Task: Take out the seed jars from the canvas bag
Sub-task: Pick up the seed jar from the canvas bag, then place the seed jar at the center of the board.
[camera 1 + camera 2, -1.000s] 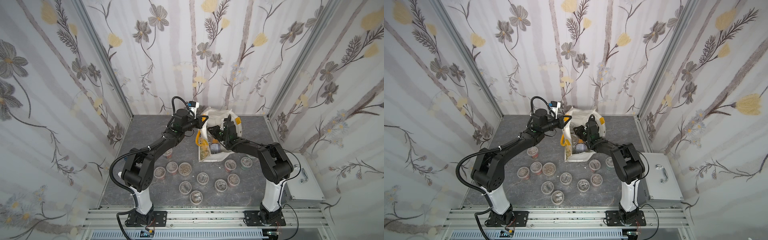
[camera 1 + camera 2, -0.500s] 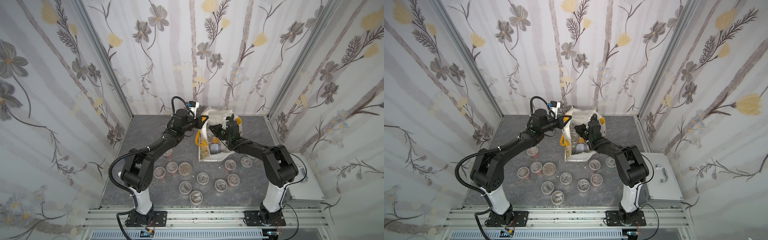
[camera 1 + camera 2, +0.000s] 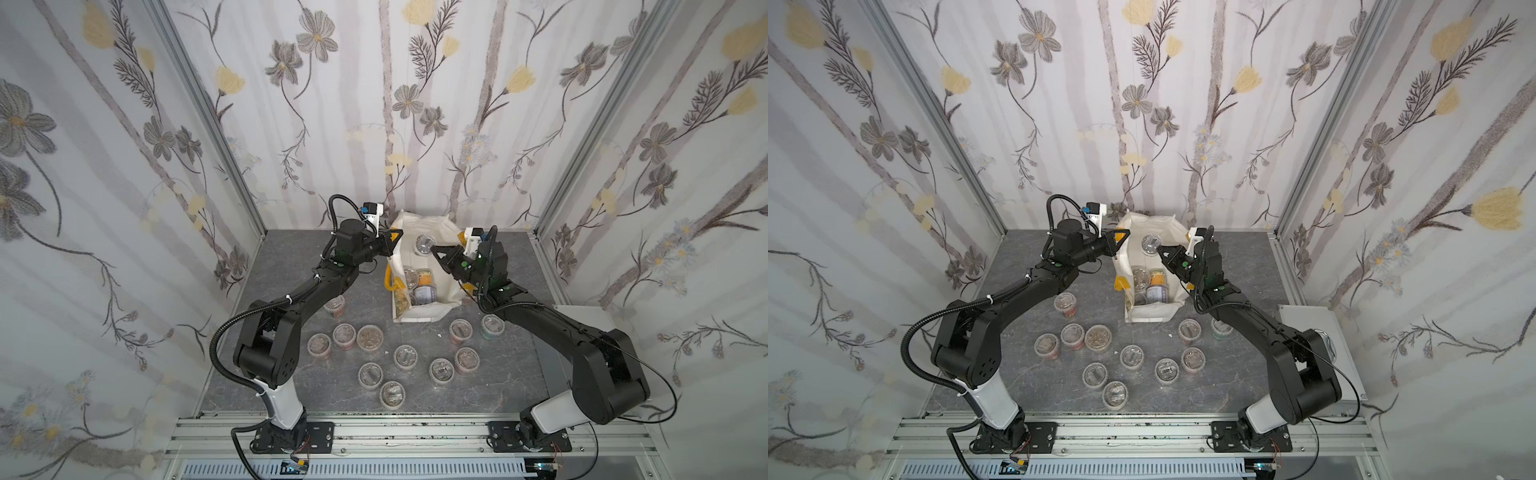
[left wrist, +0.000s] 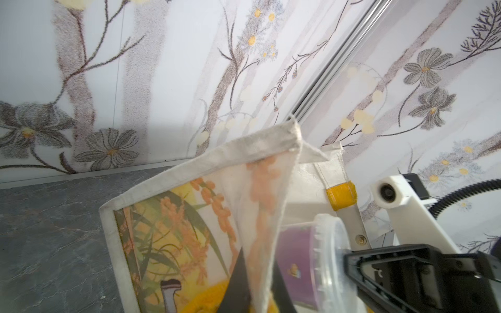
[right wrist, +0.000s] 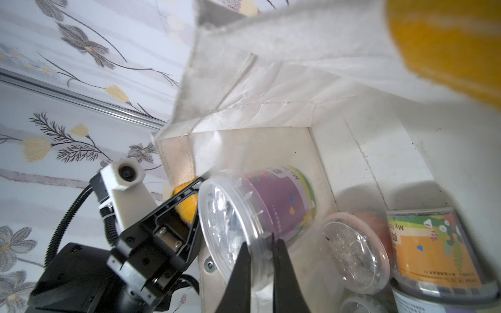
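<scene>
Eleven seed jars (image 3: 406,356) sit on the bench (image 3: 498,374); at least four are left in the canvas bag (image 3: 415,313). Left hand (image 3: 397,239) pinches the bag rim, right hand (image 3: 433,249) pinches the purple-banded jar (image 3: 424,244) by its lid edge.

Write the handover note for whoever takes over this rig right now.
Left end effector: shut on the rim of the cream canvas bag with yellow loop handles, holding it open.
Right end effector: shut on the lid rim of a purple-banded clear plastic seed jar, which is tilted inside the bag and not yet out.
Done: eleven clear-lidded seed jars stand on the grey stone-pattern tabletop, in front of the bag.
Left: lift out the held jar, then the remaining seed jars. At least three are visible low in the bag.
</scene>
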Motion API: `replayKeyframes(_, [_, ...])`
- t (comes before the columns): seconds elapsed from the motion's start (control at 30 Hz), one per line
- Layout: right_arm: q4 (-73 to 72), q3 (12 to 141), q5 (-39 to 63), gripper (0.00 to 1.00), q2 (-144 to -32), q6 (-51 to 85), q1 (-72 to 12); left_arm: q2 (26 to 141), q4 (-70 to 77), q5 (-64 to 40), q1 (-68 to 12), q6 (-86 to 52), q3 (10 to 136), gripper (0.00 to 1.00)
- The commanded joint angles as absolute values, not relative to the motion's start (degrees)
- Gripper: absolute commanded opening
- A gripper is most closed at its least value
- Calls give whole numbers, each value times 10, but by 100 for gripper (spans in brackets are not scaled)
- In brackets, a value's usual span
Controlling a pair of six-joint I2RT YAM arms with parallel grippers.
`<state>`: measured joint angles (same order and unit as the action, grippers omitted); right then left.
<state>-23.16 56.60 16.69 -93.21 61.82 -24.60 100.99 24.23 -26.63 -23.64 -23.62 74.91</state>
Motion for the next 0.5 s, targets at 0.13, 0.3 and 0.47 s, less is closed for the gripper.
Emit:
replayKeyframes(0.13, [-146,537,258,9,-827,605,-197,1003,289,-257,-228,-235,748,0])
replayKeyframes(0.3, [-106,527,328,9,-762,601,-129,1010,288,-253,-227,-240,753,0])
replayKeyframes(0.47, [-30,523,364,9,-722,556,-22,1020,285,-252,-225,-241,771,0])
